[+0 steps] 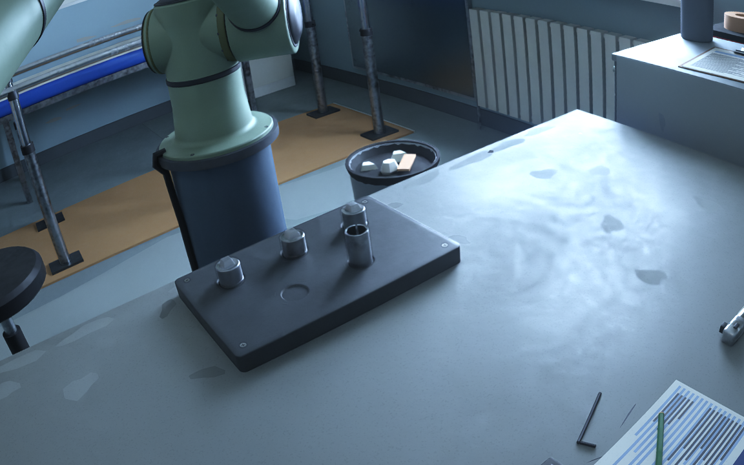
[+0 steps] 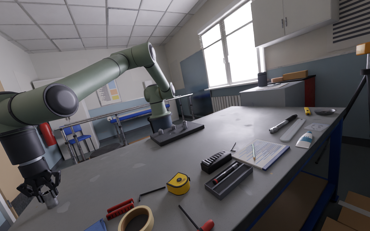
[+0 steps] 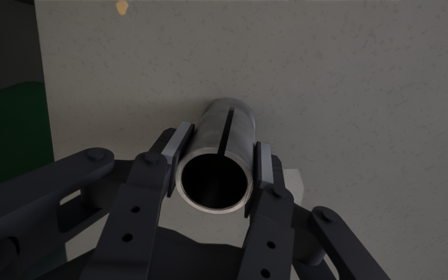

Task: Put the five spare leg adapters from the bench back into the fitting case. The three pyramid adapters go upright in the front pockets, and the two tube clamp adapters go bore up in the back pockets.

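Note:
The second tube clamp adapter (image 3: 218,156), a slit steel sleeve standing bore up on the bench's near left corner, is partly hidden by the fingers of my gripper (image 2: 43,193), which have closed on its sides. Far across the bench lies the dark fitting case (image 1: 317,275). Three pyramid adapters (image 1: 229,272) (image 1: 293,243) (image 1: 353,215) stand upright in the row nearest the arm's base. One tube clamp adapter (image 1: 358,245) stands bore up in the other row, beside an empty round pocket (image 1: 294,292).
Behind the case rise the arm's base (image 1: 221,191) and a waste bin (image 1: 391,165). Near my gripper lie a red tool (image 2: 120,208), a tape roll (image 2: 136,219), a hex key (image 2: 151,192) and a yellow tape measure (image 2: 178,184). The bench's left edge is close by.

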